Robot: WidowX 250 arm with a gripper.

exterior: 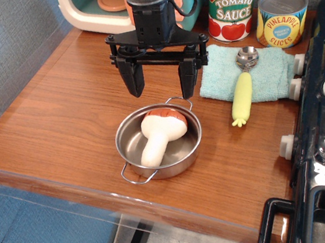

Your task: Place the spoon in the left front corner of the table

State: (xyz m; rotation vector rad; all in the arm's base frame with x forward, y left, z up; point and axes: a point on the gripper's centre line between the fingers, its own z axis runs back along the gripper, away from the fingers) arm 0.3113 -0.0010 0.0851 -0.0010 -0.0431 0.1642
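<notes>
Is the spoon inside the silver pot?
No, the spoon lies on the teal cloth; the pot holds only the mushroom toy.

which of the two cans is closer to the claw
The tomato sauce can, red-labelled, stands nearer the claw; the yellow pineapple slices can sits farther right.

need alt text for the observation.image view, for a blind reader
A black gripper, jaws open and empty, hangs above a steel pan holding a toy mushroom on a wooden table. The spoon lies on a teal cloth at right.

1 raised front view, angled down, fairly close, apparently.
</notes>
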